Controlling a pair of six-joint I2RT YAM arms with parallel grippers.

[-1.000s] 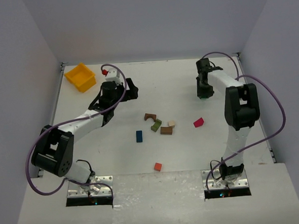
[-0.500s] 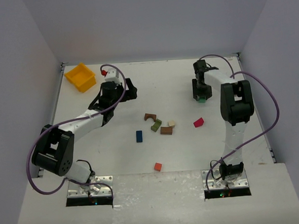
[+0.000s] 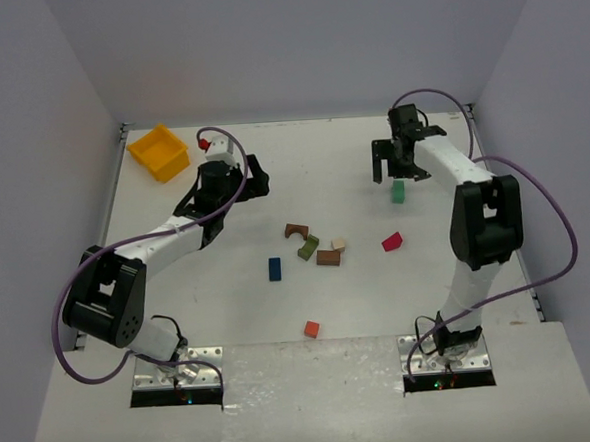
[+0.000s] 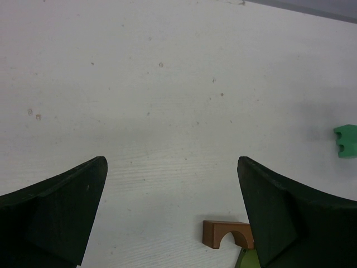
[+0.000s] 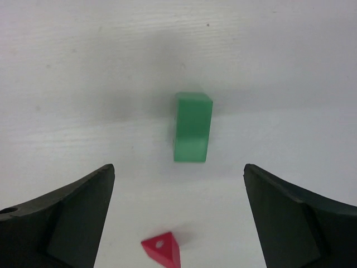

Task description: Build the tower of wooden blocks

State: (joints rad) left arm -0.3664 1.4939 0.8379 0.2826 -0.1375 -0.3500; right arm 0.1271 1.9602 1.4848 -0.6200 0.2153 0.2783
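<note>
Left gripper and right gripper both reach forward, jaws spread wide — the right one seemingly pointing down.

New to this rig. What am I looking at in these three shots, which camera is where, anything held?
A robot's left arm and right arm are bolted at the near edge of a table. The wide picture looks down from above and behind; the other two come from a camera on each wrist, the dark shapes at the bottom being that arm's own fingers. Loose on the table: a green block, magenta block, blue block, orange-red block and a cluster of brown, olive and pale pieces. A yellow bin sits far left. The left pincer and right pincer are open, holding nothing; the right hangs over the green block. No tower yet.
</note>
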